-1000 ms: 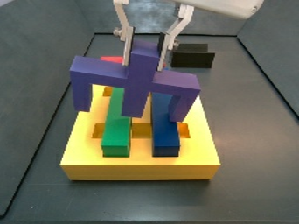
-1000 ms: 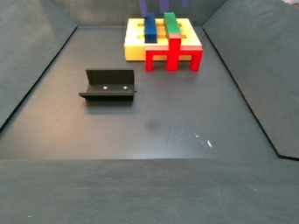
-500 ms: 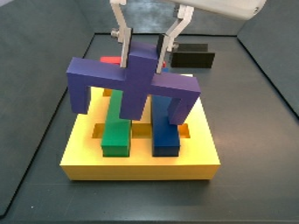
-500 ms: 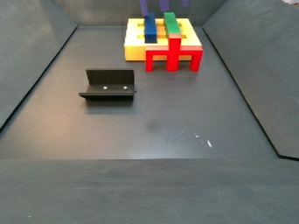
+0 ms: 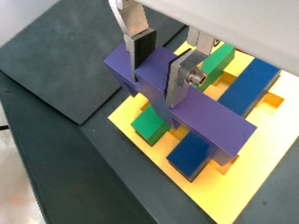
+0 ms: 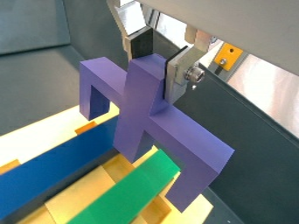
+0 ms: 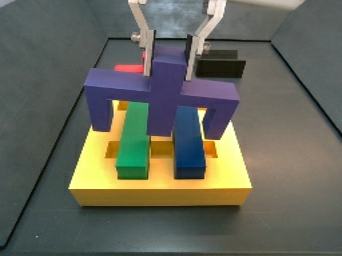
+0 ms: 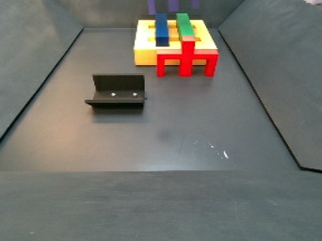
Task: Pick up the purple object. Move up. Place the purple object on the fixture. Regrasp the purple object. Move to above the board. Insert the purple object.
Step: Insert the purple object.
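Observation:
My gripper (image 7: 170, 60) is shut on the raised centre post of the purple object (image 7: 160, 92). It holds the piece tilted above the yellow board (image 7: 160, 185). The crossbar lies across the green block (image 7: 131, 150) and the blue block (image 7: 189, 152), with one leg hanging down at each side of them. In both wrist views the silver fingers (image 5: 184, 77) (image 6: 180, 72) clamp the purple post (image 5: 158, 87) (image 6: 142, 101). The black fixture (image 8: 117, 92) stands apart on the floor, and it also shows behind the board (image 7: 221, 66).
A red block (image 8: 189, 59) stands against the board's edge (image 8: 145, 56) on the fixture's side. Dark walls close in the floor on all sides. In the wrist views the green block (image 5: 149, 128) and blue block (image 5: 243, 89) fill long slots of the board (image 5: 251, 188).
The purple object has turned slightly but is still tilted. Its legs now hang at either side of the green and blue blocks.

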